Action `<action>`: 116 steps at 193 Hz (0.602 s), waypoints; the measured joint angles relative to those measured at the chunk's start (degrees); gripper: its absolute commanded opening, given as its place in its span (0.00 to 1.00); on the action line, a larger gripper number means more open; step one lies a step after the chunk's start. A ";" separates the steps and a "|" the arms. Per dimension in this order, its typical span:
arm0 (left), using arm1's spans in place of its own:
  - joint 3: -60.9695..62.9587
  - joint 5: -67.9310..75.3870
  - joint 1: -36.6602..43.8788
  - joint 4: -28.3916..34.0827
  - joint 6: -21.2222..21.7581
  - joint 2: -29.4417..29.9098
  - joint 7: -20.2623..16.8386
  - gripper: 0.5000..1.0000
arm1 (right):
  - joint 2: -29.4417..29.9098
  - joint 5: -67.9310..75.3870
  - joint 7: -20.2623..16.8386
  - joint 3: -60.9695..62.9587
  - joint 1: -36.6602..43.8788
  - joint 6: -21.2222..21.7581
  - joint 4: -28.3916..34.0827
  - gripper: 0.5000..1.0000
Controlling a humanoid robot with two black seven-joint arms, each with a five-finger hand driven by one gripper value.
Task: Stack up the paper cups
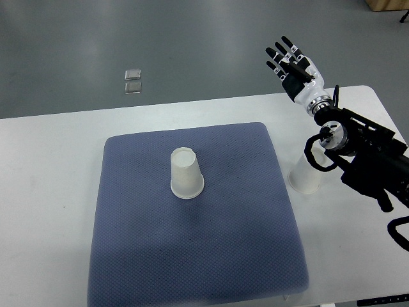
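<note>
A white paper cup [186,173] stands upside down near the middle of the blue-grey mat [192,256]. A second white paper cup [304,176] stands upside down on the white table just right of the mat, partly hidden under my right forearm. My right hand [287,61] is raised beyond the table's far edge, fingers spread and empty, well above and behind the second cup. My left arm is out of view.
The white table [51,166] carries the mat. Two small clear squares [133,80] lie on the grey floor beyond the table's far edge. My right arm [367,157] crosses the table's right side.
</note>
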 measured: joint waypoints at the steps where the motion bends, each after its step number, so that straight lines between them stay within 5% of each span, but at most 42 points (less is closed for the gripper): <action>1: 0.00 0.00 0.00 0.00 0.00 0.00 0.00 1.00 | 0.00 0.00 0.00 0.00 0.00 0.00 0.00 0.85; 116: 0.57 0.04 0.00 0.32 0.18 0.00 0.00 1.00 | -0.08 0.00 0.00 -0.01 0.11 0.21 0.00 0.85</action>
